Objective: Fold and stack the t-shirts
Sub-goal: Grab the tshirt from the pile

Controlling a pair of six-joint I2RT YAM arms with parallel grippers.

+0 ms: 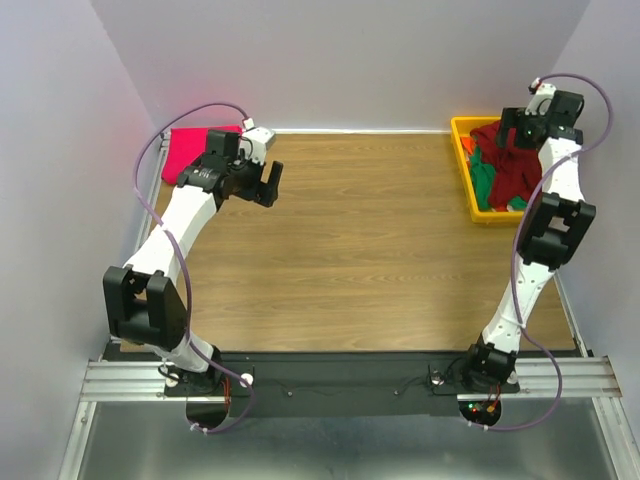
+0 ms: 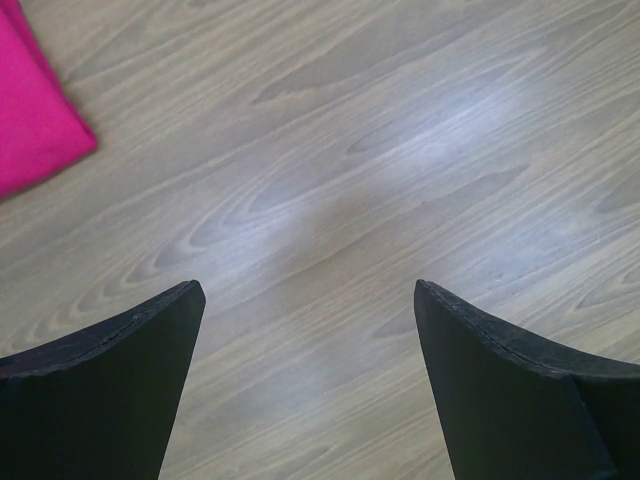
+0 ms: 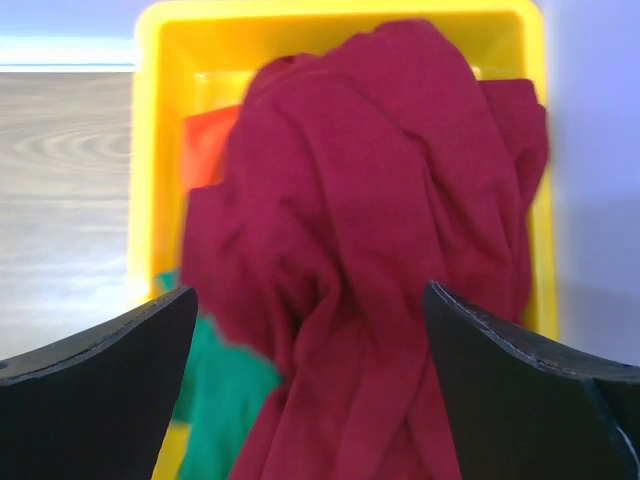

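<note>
A folded bright pink t-shirt [image 1: 188, 150] lies at the table's far left corner; its corner shows in the left wrist view [image 2: 35, 115]. My left gripper [image 1: 268, 183] [image 2: 310, 300] is open and empty over bare wood just right of it. A crumpled maroon t-shirt [image 1: 512, 165] [image 3: 370, 230] lies in the yellow bin [image 1: 462, 150] [image 3: 160, 120] on top of a green t-shirt [image 1: 482, 180] [image 3: 225, 400]. My right gripper [image 1: 512, 135] [image 3: 310, 310] is open above the maroon shirt, holding nothing.
An orange patch of cloth [image 3: 205, 145] shows in the bin beside the maroon shirt. The bin stands at the far right against the wall. The wooden table [image 1: 370, 250] lies between the arms.
</note>
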